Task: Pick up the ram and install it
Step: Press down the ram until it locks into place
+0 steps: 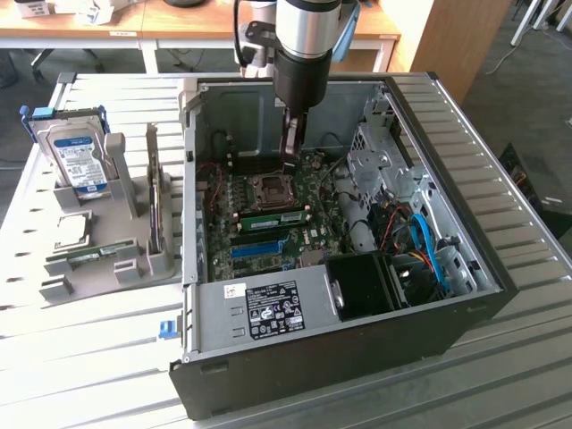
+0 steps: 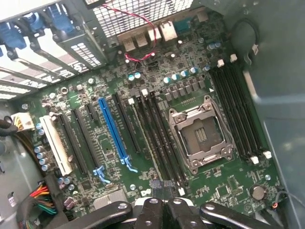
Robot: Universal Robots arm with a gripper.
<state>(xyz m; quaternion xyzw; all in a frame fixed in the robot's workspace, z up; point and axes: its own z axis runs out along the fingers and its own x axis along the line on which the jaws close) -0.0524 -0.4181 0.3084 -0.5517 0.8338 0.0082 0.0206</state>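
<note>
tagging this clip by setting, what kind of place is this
Probably a lab or workshop bench for PC assembly: an open computer case lies on a slatted metal table, a grey parts holder carries a hard drive, and wooden desks stand behind.

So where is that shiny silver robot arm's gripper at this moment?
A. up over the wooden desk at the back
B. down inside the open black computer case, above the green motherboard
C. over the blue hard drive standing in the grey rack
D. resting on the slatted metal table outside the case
B: in the exterior view the gripper hangs inside the open black computer case, just above the green motherboard near the square metal processor socket.
</note>
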